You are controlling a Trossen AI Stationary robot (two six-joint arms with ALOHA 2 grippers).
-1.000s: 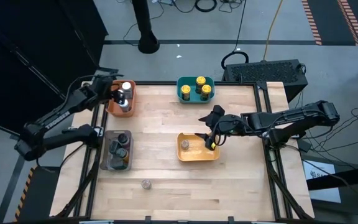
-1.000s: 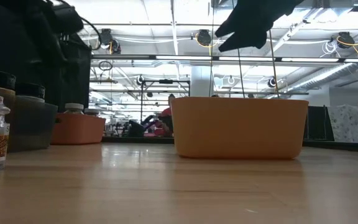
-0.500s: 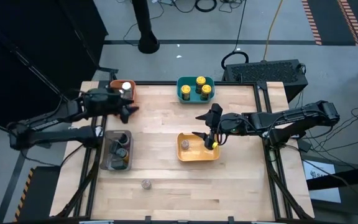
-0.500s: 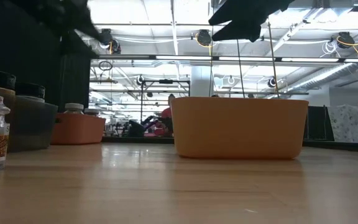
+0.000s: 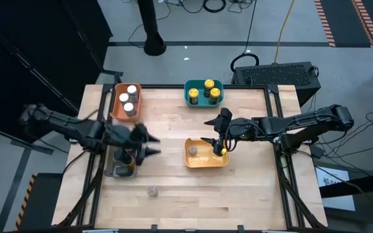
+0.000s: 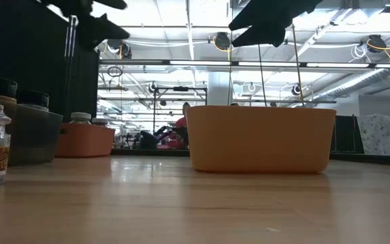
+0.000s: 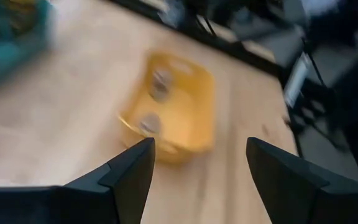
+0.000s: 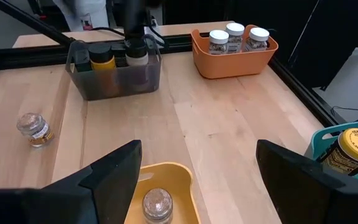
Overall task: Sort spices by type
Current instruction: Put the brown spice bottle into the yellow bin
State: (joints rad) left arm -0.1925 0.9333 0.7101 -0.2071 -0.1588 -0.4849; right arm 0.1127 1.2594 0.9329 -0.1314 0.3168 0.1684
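Spices mostly sit binned; one loose jar [image 5: 152,191] stands upright alone at the bench's [image 5: 251,188] near edge. Our left claw [image 5: 149,146], released and empty beside the grey bin [image 5: 122,156], is nearer it. Our right claw [image 5: 214,136], also released, hovers over the yellow bin [image 5: 206,155].

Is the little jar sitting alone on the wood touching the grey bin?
Apart. The high view shows the lone jar on bare wood, with a clear gap between it and the grey bin.

Bright overhead lighting; the left wrist view is heavily motion-blurred.
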